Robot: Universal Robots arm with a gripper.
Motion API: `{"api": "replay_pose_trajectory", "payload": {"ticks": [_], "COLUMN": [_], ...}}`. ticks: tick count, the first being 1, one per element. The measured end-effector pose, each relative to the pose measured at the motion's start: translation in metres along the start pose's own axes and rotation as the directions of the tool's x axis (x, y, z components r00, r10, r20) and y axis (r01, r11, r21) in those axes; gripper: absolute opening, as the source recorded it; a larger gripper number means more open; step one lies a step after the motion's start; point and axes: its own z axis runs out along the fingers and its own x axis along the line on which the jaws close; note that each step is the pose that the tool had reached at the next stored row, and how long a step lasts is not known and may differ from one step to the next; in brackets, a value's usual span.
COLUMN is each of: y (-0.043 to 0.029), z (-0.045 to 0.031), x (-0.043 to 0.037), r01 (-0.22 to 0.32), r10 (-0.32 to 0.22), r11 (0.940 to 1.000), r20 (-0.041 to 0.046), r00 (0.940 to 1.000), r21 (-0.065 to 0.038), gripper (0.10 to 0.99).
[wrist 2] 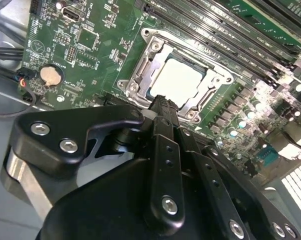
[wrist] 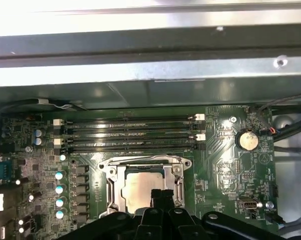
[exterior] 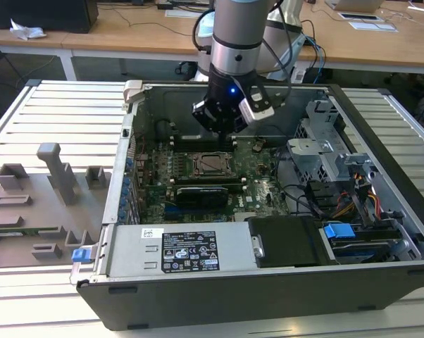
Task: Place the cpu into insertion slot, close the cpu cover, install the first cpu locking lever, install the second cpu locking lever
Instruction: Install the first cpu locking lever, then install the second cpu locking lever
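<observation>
The cpu (wrist 2: pixel 178 80) (wrist: pixel 138 187), a flat square chip with a silvery top, lies in the insertion slot (exterior: pixel 210 163) on the green board. Around it the silvery cpu cover (wrist 2: pixel 218 82) (wrist: pixel 113 187) lies flat, and the chip shows through its square cut-out. My gripper (wrist 2: pixel 163 102) (wrist: pixel 160 196) (exterior: pixel 222 130) hangs just above the socket's edge, apart from it. Its black fingers (wrist 2: pixel 165 150) are shut together with nothing between them. In both wrist views the gripper body hides one side of the socket.
Long black memory slots (wrist: pixel 130 132) (wrist 2: pixel 215 25) run beside the socket. A coin battery (wrist 2: pixel 51 75) (wrist: pixel 247 140) sits on the board. A black card (exterior: pixel 201 191), power supply (exterior: pixel 177 253), drive cage (exterior: pixel 325 151) and case walls (exterior: pixel 131 141) surround the board. A grey fixture plate (exterior: pixel 43 204) lies outside the case.
</observation>
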Motion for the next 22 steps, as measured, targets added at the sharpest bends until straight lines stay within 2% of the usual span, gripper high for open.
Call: {"api": "replay_pose_trajectory", "payload": {"ticks": [3, 6, 7, 22], "y": [0.0004, 0.0012, 0.0013, 0.0015], "z": [-0.0071, -0.0213, -0.0233, -0.0265], "x": [0.0001, 0.0003, 0.0003, 0.0004], "r01": [0.0, 0.0, 0.0, 0.0], "r10": [0.0, 0.0, 0.0, 0.0], "r11": [1.0, 1.0, 1.0, 1.0], "r20": [0.0, 0.0, 0.0, 0.0], "r00": [1.0, 1.0, 1.0, 1.0], "r21": [0.0, 0.0, 0.0, 0.0], "gripper": [0.106, 0.106, 0.106, 0.106]}}
